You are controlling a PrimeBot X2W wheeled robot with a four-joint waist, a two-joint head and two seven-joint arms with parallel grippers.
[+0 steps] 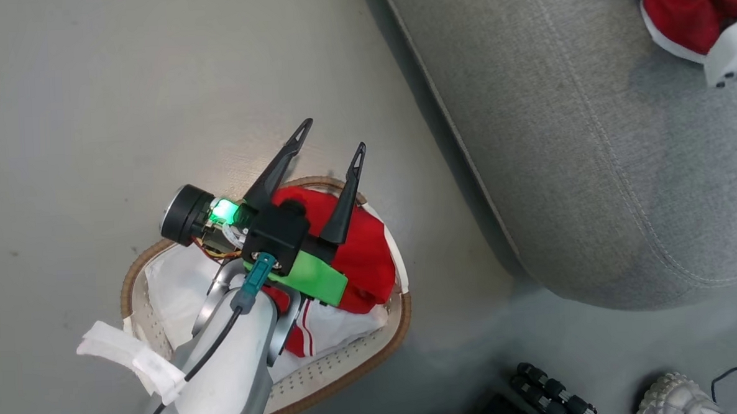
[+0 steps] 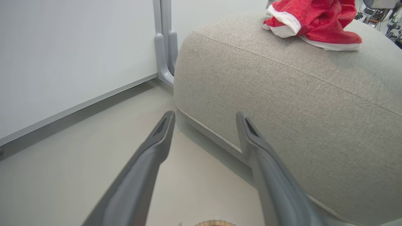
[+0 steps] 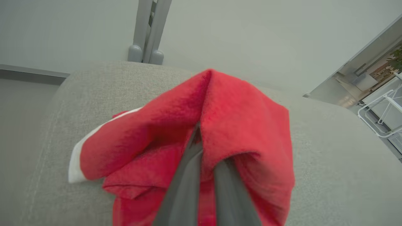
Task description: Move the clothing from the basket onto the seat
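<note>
The basket point(image 1: 351, 372) stands on the floor left of the seat point(image 1: 590, 160), with red clothing point(image 1: 364, 257) and a white striped piece heaped inside. My left gripper point(image 1: 333, 136) hovers over the basket, open and holding nothing; in the left wrist view the left gripper point(image 2: 205, 116) points at the seat's side point(image 2: 282, 103). A second red garment point(image 1: 690, 12) with white trim lies on the seat top point(image 2: 314, 22). In the right wrist view, my right gripper point(image 3: 198, 128) is shut on this clothing point(image 3: 245, 125), lifting a fold above the seat point(image 3: 339, 163).
A grey post point(image 2: 165, 47) and a pale wall stand behind the seat. Black ribbed parts point(image 1: 557, 391) and a cable lie on the floor at the lower right. A white wire rack point(image 3: 386, 116) stands beyond the seat's far end.
</note>
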